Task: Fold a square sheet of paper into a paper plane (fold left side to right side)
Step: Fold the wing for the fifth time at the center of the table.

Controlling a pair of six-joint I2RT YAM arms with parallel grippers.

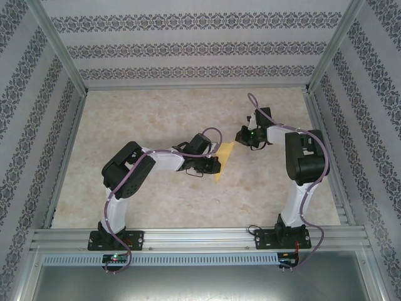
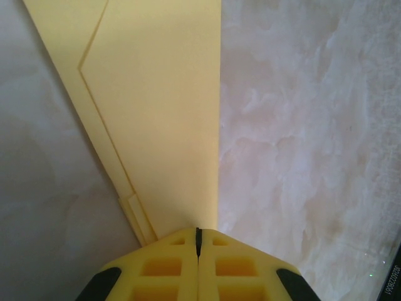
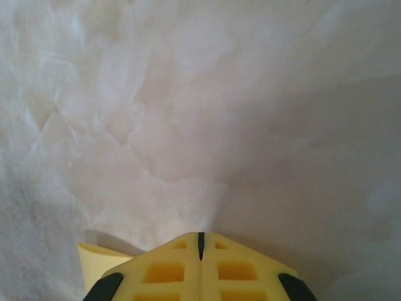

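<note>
Nearest to us: the left fingers (image 2: 188, 248), yellow and pressed together with only a thin slit between them. Their tips are at the narrow near end of the folded yellow paper (image 2: 156, 113).
Grip: we cannot tell if a layer is pinched in that slit or if the tips only press on the paper.
Paper: it lies flat on the marble-pattern surface (image 2: 313, 157). In the left wrist view it has one long straight edge on the right and stepped folded layers along the slanted left edge.
Place from above: the paper (image 1: 224, 162) is near the middle of the surface, between the two arms. The left fingers (image 1: 212, 167) touch it, and the right fingers (image 1: 242, 135) are near its far end.
Right fingers: (image 3: 191, 248) also pressed together, and we see nothing held. A yellow corner (image 3: 100, 258) shows under them at the left, probably the paper's.
Step in hand: we judge that the layers are being flattened and the crease made sharp.
How to do it well: we would press straight down and slide slowly along the straight edge, with the other arm pinning the far end.
Risk: thin paper may slip on this smooth surface, so the layers could shift.
</note>
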